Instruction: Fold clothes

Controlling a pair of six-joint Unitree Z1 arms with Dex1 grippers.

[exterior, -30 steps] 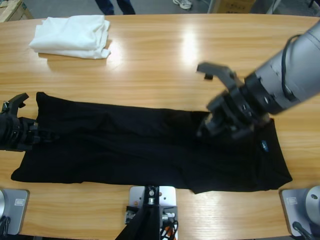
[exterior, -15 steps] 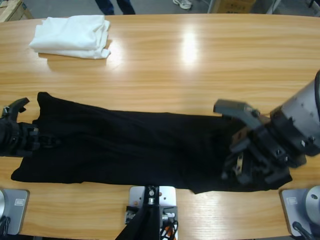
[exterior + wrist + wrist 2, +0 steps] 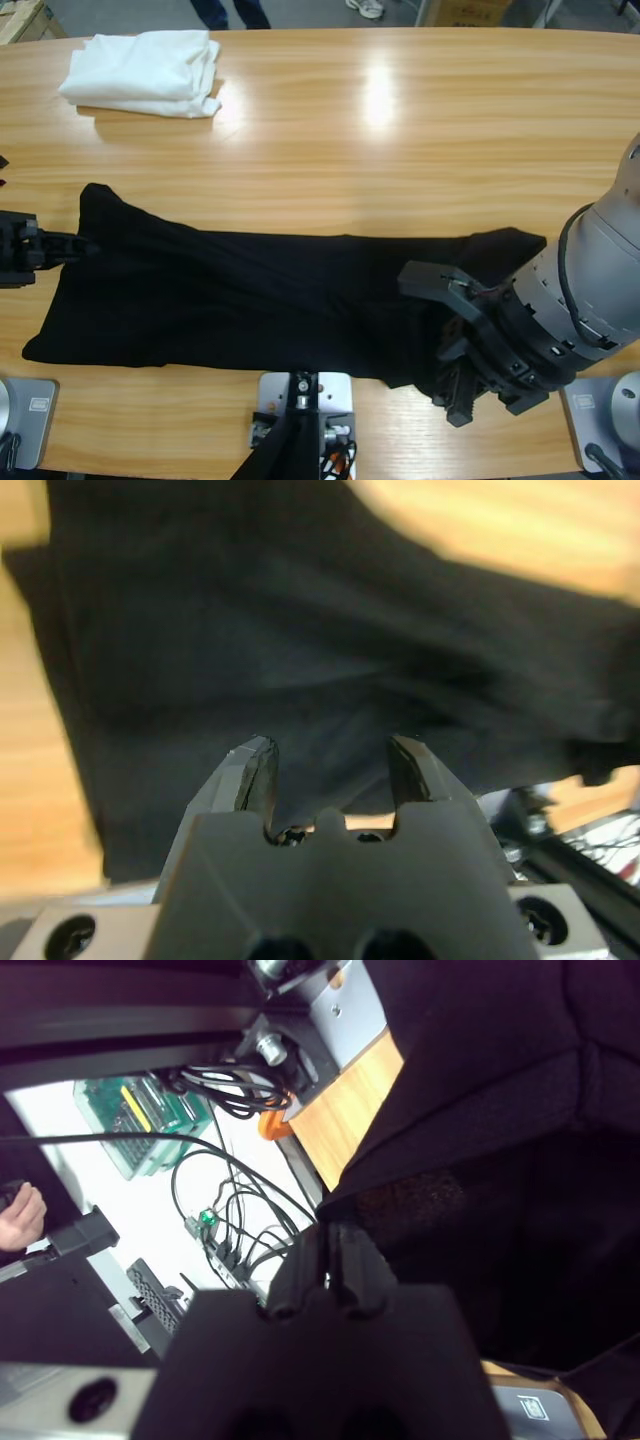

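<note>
The black polo shirt point(image 3: 250, 300) is lying in a long, soft, creased band on the glossy wooden worktop point(image 3: 400, 130); the right gripper point(image 3: 335, 1260) is pinching its hem with jaws closed; the left gripper point(image 3: 330, 780) is holding its jaws narrowly apart over the cloth.

Bright overhead light falls evenly on the long glossy wooden table point(image 3: 400, 170), with a white glare patch on the wood above the middle of the black short-sleeved polo shirt point(image 3: 260, 300) and a fainter one beside the folded white garment pile point(image 3: 145, 70). The shirt reads almost featureless, folds barely visible. In the left wrist view the shirt point(image 3: 320, 650) and table are softly blurred; the right wrist view is sharper, its shirt point(image 3: 500, 1140) very dark.
</note>
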